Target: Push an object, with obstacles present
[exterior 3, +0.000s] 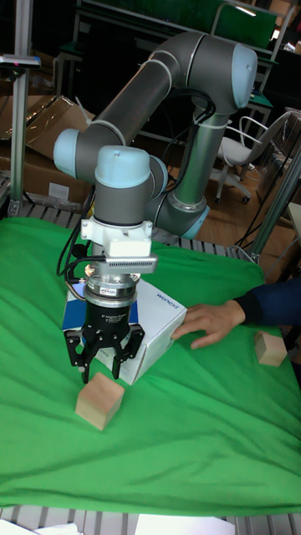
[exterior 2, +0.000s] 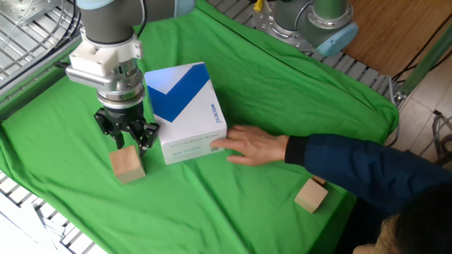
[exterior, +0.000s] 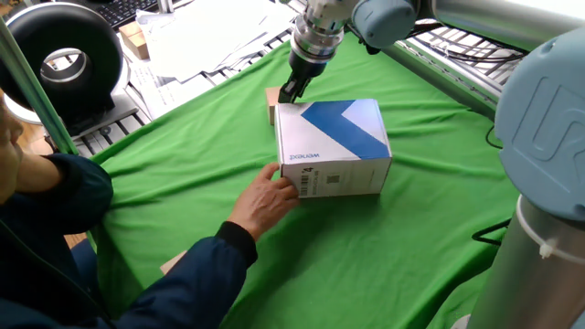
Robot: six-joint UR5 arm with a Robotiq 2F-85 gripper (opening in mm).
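Note:
The object, a small light-tan wooden cube (exterior 2: 128,165) (exterior 3: 99,401), rests on the green cloth; in one fixed view only a sliver of the cube (exterior: 271,102) shows past the box's corner. My gripper (exterior 2: 128,143) (exterior 3: 102,368) (exterior: 289,91) points straight down, open with nothing in it, its tips low against the cube's far side. Whether they touch the cube I cannot tell. The obstacle, a white box with a blue band (exterior 2: 182,111) (exterior: 335,146) (exterior 3: 155,321), lies right beside the gripper. A person's hand (exterior 2: 253,145) (exterior: 269,201) presses on the box's end.
A second tan block (exterior 2: 311,195) (exterior 3: 270,349) sits near the cloth's edge behind the person's blue sleeve (exterior 2: 353,173). Metal racks (exterior 2: 28,28) border the cloth. Papers (exterior: 206,37) and a black round device (exterior: 64,59) lie beyond the table.

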